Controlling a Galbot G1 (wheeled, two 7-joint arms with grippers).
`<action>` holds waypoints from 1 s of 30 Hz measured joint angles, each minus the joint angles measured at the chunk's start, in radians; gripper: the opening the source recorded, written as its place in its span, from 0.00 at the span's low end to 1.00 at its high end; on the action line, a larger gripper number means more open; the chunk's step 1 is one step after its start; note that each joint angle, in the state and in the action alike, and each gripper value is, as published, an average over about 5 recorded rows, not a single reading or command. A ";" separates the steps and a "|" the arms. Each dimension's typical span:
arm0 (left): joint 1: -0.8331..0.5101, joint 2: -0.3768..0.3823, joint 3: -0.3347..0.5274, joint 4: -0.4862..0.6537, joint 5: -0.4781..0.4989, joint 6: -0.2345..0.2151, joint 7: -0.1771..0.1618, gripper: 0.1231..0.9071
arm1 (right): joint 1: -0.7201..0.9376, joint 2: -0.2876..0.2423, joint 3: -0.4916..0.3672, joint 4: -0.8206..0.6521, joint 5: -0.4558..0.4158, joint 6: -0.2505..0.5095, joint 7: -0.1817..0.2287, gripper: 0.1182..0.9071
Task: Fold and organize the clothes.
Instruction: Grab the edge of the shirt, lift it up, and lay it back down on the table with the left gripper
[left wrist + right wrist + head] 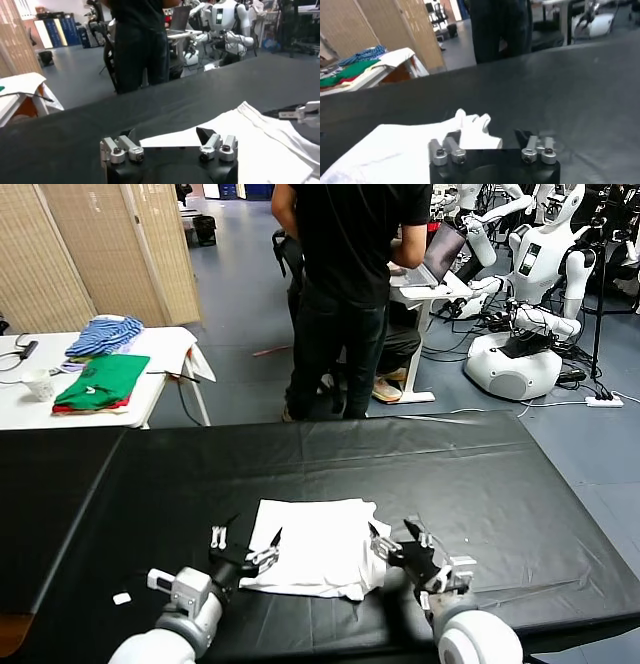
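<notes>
The clothes are one white T-shirt (312, 546), folded into a rough rectangle on the black table (480, 484) near its front edge. My left gripper (246, 542) stands open at the shirt's left edge, one finger over the cloth and the other over bare table. In the left wrist view the shirt (260, 137) spreads out past my left gripper (167, 136). My right gripper (398, 536) is open at the shirt's right edge. In the right wrist view my right gripper (487, 138) has a bunched white edge (470, 124) of the shirt just ahead of its jaws, and nothing is clamped.
A white side table (165, 344) at the back left holds folded green and red garments (100, 382), a blue striped garment (105, 334) and a cup (38, 384). A person in black (345, 294) stands beyond the table. Other robots (525, 334) stand at the back right. A small white scrap (121, 598) lies front left.
</notes>
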 joint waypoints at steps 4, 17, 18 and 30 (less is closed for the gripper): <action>-0.010 -0.006 -0.004 0.022 -0.037 -0.021 -0.003 1.00 | -0.031 -0.003 0.033 0.055 -0.002 0.000 -0.015 1.00; -0.043 -0.050 -0.045 0.160 -0.219 -0.087 -0.010 1.00 | -0.117 0.004 0.130 0.220 0.023 -0.008 -0.033 1.00; -0.040 -0.053 -0.046 0.170 -0.230 -0.088 -0.008 1.00 | -0.120 0.004 0.134 0.225 0.023 -0.008 -0.033 1.00; -0.046 -0.075 -0.043 0.243 -0.298 -0.090 0.004 1.00 | -0.134 0.010 0.148 0.253 0.029 -0.008 -0.033 1.00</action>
